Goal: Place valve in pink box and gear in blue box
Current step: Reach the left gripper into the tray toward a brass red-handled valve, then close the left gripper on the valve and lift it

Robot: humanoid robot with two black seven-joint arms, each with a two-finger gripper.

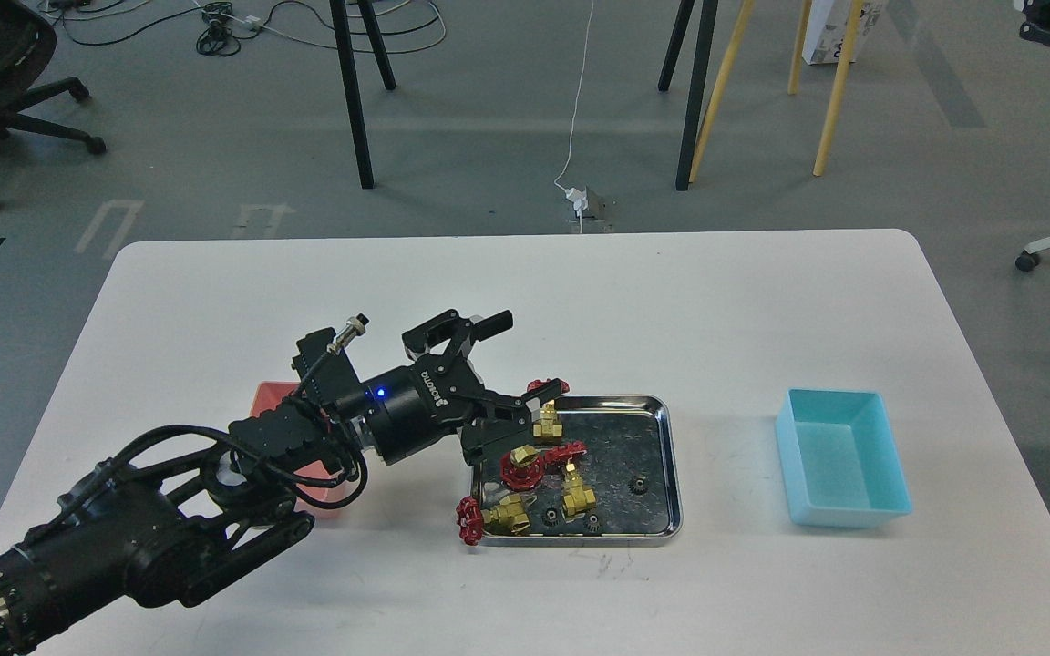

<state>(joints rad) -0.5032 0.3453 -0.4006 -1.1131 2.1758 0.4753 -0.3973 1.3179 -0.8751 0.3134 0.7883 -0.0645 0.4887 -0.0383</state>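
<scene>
White bench [215,301] is carrying, near to far: left claw [525,364], spread wide and holding nothing, reaching over tray [671,456] of valves [571,483]; pink box [270,396] behind arm. Valve is likely rigid, dense; brass body is offering surest hold.

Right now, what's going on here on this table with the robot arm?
The left gripper, jaws open, hovers over the far-left corner of the steel tray, near one valve. Four valves and a few black gears lie in the tray. The blue box holds nothing; the pink box is mostly hidden behind the arm. The right gripper is partly in view at the top right edge.
</scene>
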